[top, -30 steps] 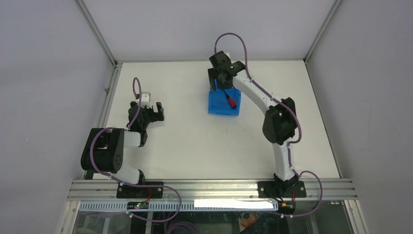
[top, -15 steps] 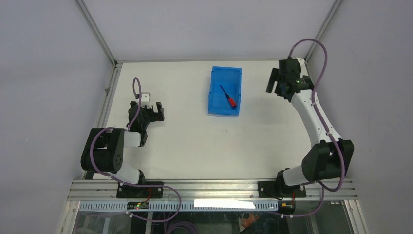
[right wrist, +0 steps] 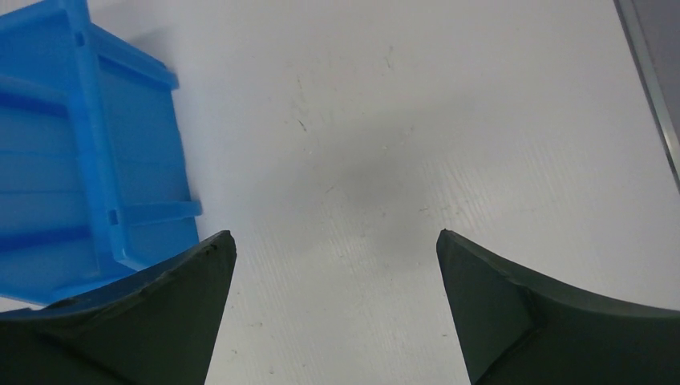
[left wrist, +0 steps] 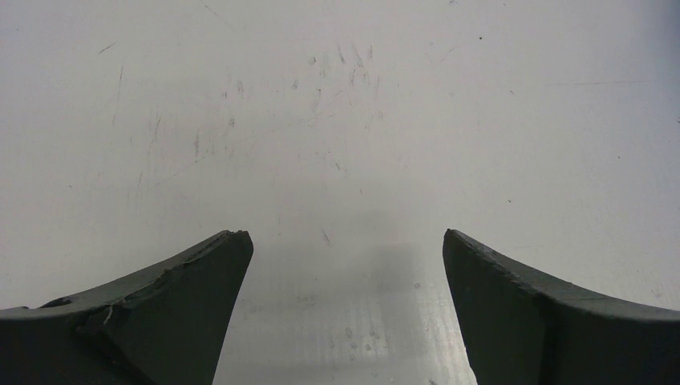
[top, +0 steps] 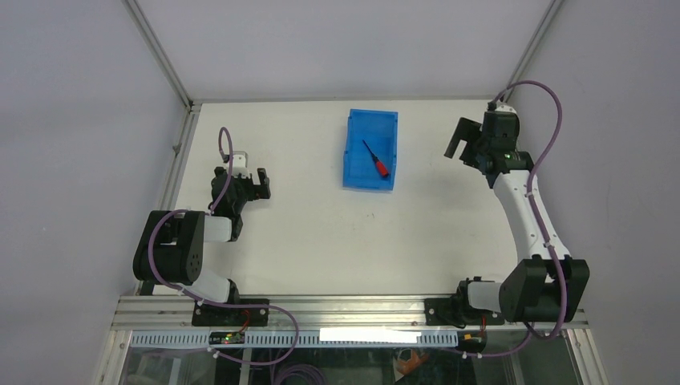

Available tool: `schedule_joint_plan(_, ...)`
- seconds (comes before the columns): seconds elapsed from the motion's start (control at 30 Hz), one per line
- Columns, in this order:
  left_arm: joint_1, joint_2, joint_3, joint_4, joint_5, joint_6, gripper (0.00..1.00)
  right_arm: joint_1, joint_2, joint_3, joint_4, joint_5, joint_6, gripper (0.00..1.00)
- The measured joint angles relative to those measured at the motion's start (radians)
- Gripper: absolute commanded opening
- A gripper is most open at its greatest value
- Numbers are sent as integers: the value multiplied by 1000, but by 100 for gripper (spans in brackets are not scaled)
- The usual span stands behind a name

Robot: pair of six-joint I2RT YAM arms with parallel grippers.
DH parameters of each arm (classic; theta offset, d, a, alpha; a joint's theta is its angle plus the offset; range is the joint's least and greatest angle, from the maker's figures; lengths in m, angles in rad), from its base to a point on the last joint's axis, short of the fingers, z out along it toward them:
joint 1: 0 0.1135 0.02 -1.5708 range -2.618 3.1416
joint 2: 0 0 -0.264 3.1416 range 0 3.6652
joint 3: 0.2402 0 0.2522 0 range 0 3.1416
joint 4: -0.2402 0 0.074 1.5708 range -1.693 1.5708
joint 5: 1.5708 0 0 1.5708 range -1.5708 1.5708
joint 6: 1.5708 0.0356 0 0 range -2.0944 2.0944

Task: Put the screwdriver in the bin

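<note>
Two things are changed from a second ago: the right gripper (top: 457,140) is no longer poised over the bin (top: 357,168) but is drawn well off to its right, near the far right corner of the table (top: 321,233), and its jaws are spread wide with nothing held. The screwdriver (top: 374,159) is left lying diagonally on the bin's floor, red handle nearer the arms, thin black shaft pointed away. The left gripper (left wrist: 345,237) is kept low over bare table well to the left, jaws wide apart and empty. The bin is rectangular, of blue plastic with ribbed outer walls; the white table is finely scratched.
</note>
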Motion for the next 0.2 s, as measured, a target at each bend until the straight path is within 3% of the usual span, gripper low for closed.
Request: schedule_joint_plan(0.2, 0, 0, 0, 0, 0, 0, 99, 0, -45, -113, 93, -48, 4, 99)
